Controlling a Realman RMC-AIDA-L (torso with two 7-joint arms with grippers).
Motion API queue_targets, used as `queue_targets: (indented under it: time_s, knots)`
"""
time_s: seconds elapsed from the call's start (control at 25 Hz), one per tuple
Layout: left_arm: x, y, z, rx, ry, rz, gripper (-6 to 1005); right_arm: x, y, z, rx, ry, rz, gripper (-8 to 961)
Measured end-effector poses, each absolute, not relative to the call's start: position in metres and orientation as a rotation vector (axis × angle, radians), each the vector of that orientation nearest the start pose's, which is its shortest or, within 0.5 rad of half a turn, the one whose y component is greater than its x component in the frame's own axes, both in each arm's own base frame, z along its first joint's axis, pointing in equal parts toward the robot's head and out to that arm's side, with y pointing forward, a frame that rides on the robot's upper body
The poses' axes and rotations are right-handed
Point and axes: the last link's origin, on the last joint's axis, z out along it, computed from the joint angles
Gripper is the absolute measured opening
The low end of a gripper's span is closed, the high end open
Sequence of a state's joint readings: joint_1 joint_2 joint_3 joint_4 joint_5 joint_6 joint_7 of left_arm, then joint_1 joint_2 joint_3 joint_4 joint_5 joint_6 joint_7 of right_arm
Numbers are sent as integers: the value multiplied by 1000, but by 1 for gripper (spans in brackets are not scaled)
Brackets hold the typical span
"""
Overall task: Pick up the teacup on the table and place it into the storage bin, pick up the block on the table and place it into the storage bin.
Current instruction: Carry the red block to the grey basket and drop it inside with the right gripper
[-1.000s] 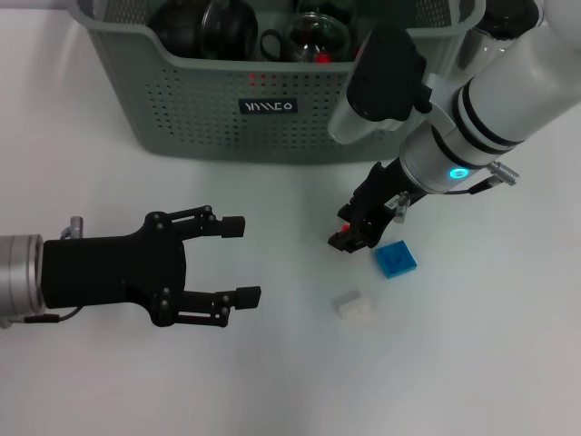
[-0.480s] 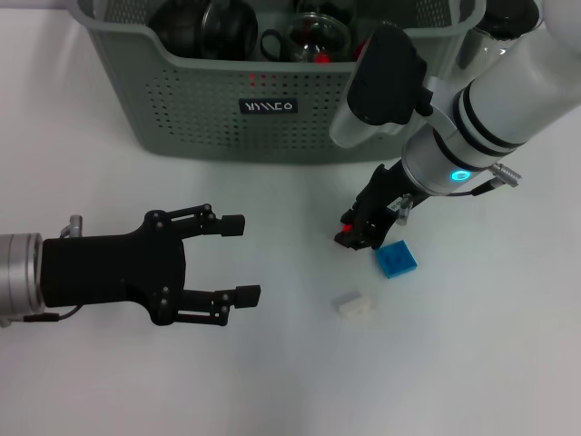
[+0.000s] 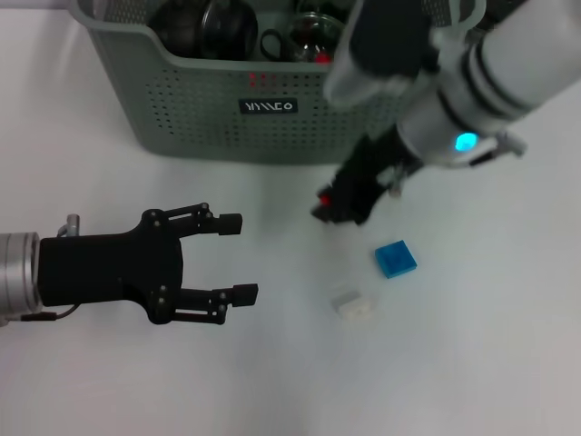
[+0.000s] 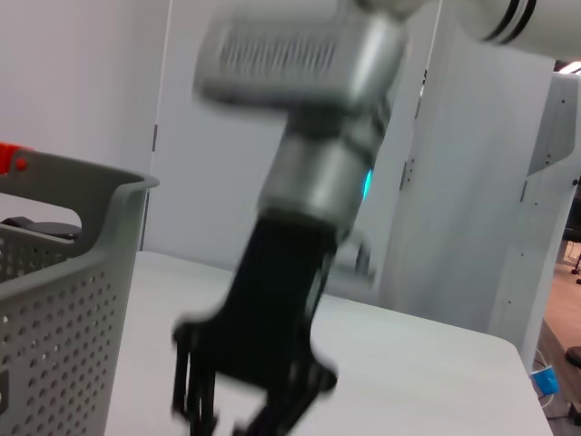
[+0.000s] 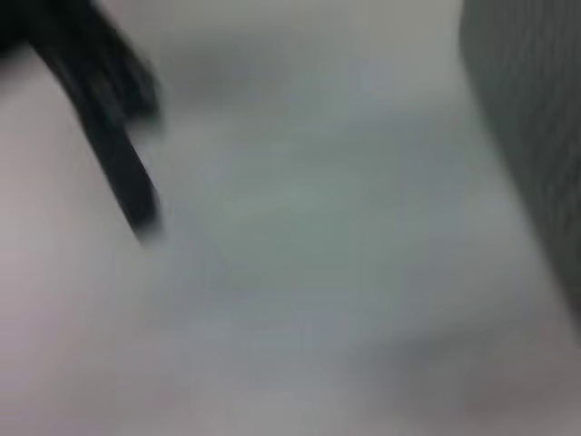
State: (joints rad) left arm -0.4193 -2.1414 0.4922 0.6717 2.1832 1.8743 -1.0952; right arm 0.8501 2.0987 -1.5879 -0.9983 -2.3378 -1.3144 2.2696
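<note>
The grey-green storage bin [image 3: 272,118] stands at the back of the white table, with its perforated wall [image 4: 54,282] also seen from the left wrist. My right gripper [image 3: 334,204] hangs just in front of the bin, shut on a small red block [image 3: 323,196]. On the table below and to its right lie a blue block [image 3: 396,259] and a white block [image 3: 351,304]. My left gripper [image 3: 238,257] hovers open over the table's left side, holding nothing. No teacup shows on the table.
Inside the bin lie a dark round pot [image 3: 204,25] and a glass vessel [image 3: 318,38]. The right arm's black gripper [image 4: 259,400] fills the middle of the left wrist view. The right wrist view shows only a black gripper finger, blurred table and the bin wall [image 5: 536,136].
My right gripper has risen from beside the blue block and moved left toward the bin, carrying the red block. The left gripper and the blue and white blocks have stayed put.
</note>
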Motion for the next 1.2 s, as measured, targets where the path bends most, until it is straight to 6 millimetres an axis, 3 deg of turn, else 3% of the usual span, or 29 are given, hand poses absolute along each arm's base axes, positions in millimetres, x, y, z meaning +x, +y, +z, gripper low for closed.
queue_targets:
  time_s: [0.16, 0.4, 0.52, 0.6, 0.72, 0.92, 1.2]
  knots:
    - [-280, 254, -8, -2858, -407, -866, 875, 80, 365, -49, -2963, 378, -293, 206]
    - [-279, 253, -8, -2858, -401, -874, 875, 15, 373, 25, -2879, 358, 11, 206]
    - [-277, 252, -8, -2864, -386, -888, 875, 0, 390, 54, -2768, 393, 141, 207]
    - [-277, 253, -8, -2863, -385, -890, 875, -2, 405, 63, -2684, 418, 177, 207]
    - [-276, 253, -8, -2862, -382, -894, 875, 10, 432, 59, -2550, 454, 147, 207]
    - [-275, 254, -9, -2864, -376, -900, 875, 46, 471, 24, -2413, 512, -1, 206]
    - [-273, 255, -10, -2869, -376, -905, 875, 82, 490, -21, -2345, 469, -154, 206]
